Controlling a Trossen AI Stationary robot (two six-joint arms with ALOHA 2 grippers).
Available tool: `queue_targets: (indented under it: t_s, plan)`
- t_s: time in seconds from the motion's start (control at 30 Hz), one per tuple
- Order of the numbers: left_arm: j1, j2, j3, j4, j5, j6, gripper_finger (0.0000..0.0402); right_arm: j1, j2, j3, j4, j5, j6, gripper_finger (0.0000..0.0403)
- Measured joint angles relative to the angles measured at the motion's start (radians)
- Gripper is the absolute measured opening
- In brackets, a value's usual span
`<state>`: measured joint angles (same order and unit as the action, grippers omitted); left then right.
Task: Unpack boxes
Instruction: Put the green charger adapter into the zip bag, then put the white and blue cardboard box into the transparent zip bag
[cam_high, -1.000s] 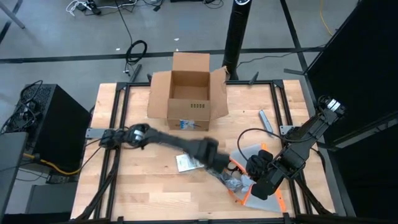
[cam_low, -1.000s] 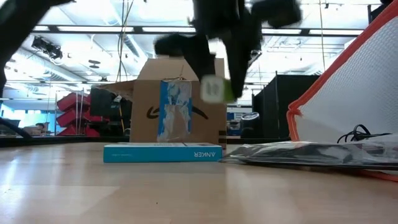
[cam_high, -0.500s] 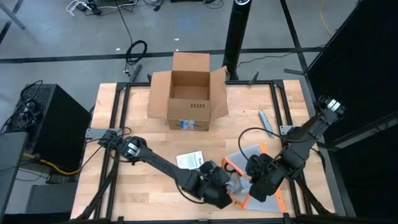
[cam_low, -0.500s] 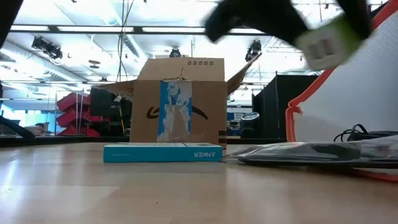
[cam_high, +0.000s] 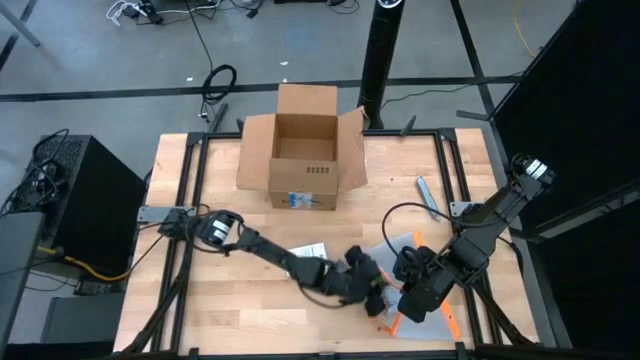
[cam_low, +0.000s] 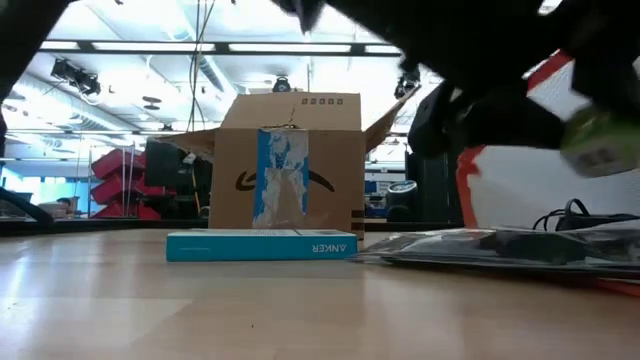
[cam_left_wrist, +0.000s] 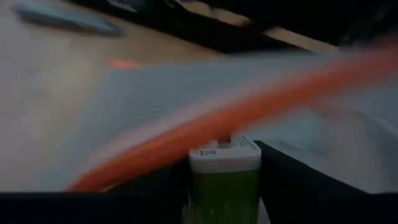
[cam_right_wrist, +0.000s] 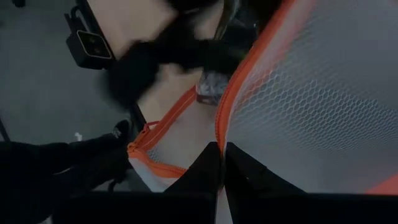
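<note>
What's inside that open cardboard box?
From above, the box shows only its bare brown floor and a printed mark on the outside of the front flap. Corners under the flaps are hidden.

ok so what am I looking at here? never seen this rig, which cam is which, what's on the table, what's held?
It is a two-armed robot at a wooden table, and each arm ends in a two-finger gripper. There are four cameras: one overhead, one at table height looking across, and one on each wrist looking past that arm's fingers.

On the table are an open cardboard box at the far edge, a flat teal box in front of it, and a mesh pouch with an orange edge on the right.

The left gripper reaches across to the pouch with a small green-and-white item between its fingers. The right gripper is shut on the pouch's orange edge, lifting that side.
</note>
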<state>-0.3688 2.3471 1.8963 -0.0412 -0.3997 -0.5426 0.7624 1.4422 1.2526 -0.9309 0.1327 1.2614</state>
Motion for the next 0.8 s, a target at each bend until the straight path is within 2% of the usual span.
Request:
queue_targets:
  t_s: [0.17,0.27,0.43,0.6,0.67,0.8]
  plan:
    - [0.044,0.0,-0.055,0.153,0.053,0.063,0.0248,-0.012,0.0,0.0,0.008,0.001,-0.009,0.0]
    - [0.047,0.0,-0.028,0.116,0.097,0.098,0.0283,-0.023,0.0,0.0,0.009,0.0,-0.017,0.0]
    - [0.027,-0.001,0.109,-0.238,0.101,0.155,0.0309,-0.026,0.0,0.0,0.008,0.0,-0.035,0.0]
    - [-0.009,-0.007,0.323,-0.759,0.096,0.242,0.0297,-0.026,0.0,0.0,0.006,0.002,-0.035,0.0]
    - [-0.032,-0.009,0.373,-0.931,0.095,0.284,0.0287,-0.026,0.0,0.0,0.006,0.003,-0.035,0.0]
    - [-0.042,-0.019,0.361,-1.068,0.112,0.268,0.0286,-0.012,0.003,0.0,0.005,0.015,-0.035,0.0]
